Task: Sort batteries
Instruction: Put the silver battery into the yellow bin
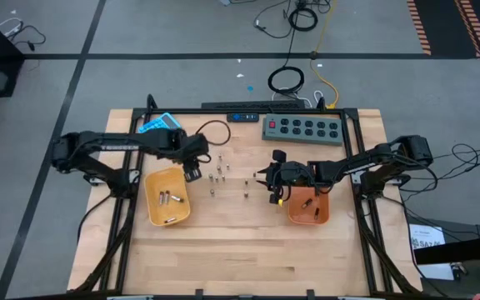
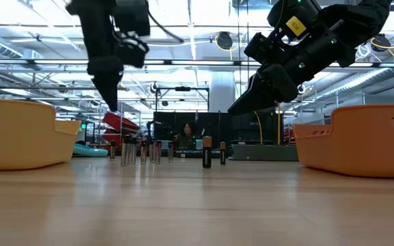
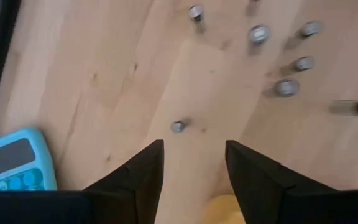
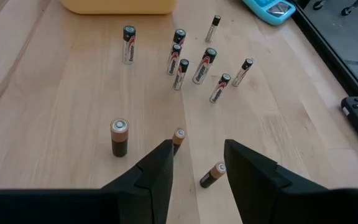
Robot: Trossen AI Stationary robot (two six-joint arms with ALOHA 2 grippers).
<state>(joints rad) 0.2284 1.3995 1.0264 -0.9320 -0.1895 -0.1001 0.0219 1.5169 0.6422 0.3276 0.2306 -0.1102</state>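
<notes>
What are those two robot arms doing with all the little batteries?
They are sorting batteries into two trays. The left tool is open and empty, hanging over the wood beside the yellow tray, which has a few batteries in it. The right tool is also open and empty, hanging beside the orange tray, near a few more batteries. Most batteries are not yet sorted and stand upright in the middle of the table.

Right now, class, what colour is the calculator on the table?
Light blue; the calculator shows best in the left wrist view.
</notes>
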